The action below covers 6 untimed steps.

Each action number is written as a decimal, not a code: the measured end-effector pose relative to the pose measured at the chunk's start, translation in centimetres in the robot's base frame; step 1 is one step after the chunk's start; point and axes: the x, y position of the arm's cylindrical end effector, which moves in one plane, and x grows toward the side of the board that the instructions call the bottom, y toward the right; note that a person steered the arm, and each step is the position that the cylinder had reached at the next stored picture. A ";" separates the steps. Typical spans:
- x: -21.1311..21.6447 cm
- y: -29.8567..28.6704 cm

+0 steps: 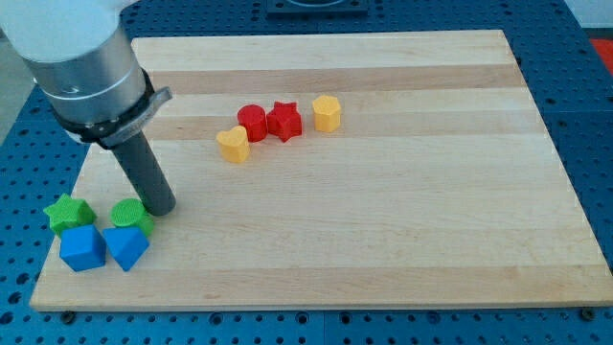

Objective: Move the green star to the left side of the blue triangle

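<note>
The green star (pixel 68 213) lies near the board's lower left corner, at the view's left. The blue triangle (pixel 126 246) lies a little to its lower right. A blue cube (pixel 82 247) sits right below the star and touches the triangle's left side. A green round block (pixel 130 216) sits just above the triangle. My tip (pixel 161 208) rests on the board just right of the green round block, close to it, and up and to the right of the triangle. The rod leans up toward the view's upper left.
A yellow heart-like block (pixel 233 145), a red cylinder (pixel 253 122), a red star (pixel 284 120) and a yellow hexagonal block (pixel 327 113) form a row in the board's upper middle. The wooden board (pixel 402 220) lies on a blue table; its left edge is close to the star.
</note>
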 end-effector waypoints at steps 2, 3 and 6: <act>-1.4 -2.4; -1.4 -4.2; -2.3 -11.4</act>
